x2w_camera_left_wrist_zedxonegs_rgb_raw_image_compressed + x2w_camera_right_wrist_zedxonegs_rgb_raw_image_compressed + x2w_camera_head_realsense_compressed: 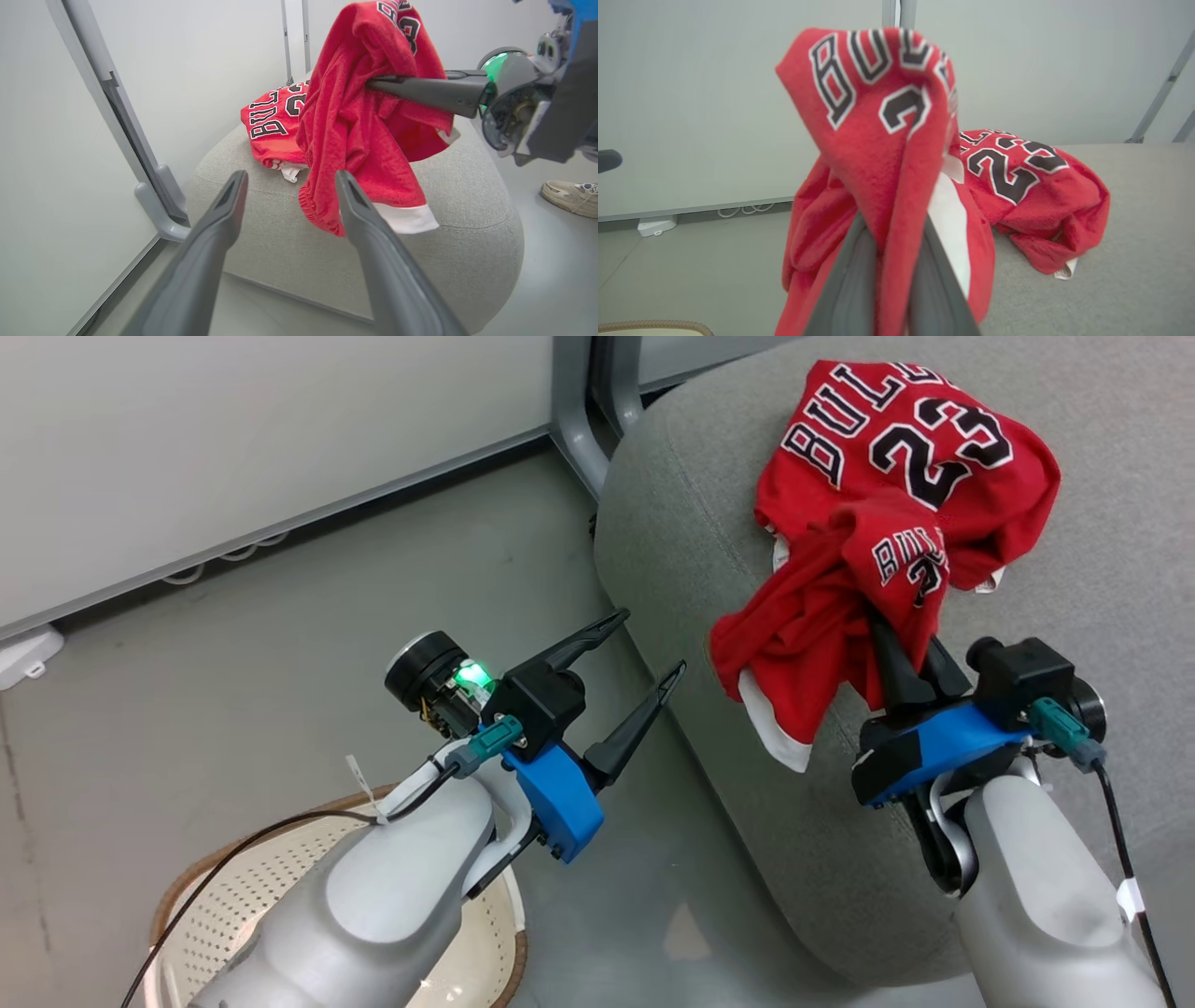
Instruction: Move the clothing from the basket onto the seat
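Clothing (896, 457) lay on your light-grey woven seat (672, 541), one red piece clamped in your right end effector (901, 644) above its rounded edge. Your left end effector (653, 639) gaped empty above smooth grey floor (233, 644), near the basket (233, 887); a white wall panel (233, 429) ran behind.

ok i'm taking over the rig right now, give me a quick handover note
The left gripper: jaws open, holding nothing, beside the seat.
The right gripper: jaws shut on the held garment, a red piece hanging over the seat's edge.
The second garment, red with a 23, lies crumpled on the seat.
The basket is on the floor under the left arm; the part that shows holds no clothing.
Done: one garment is on the seat.
Left: release the held garment on the seat, then check the hidden part of the basket.
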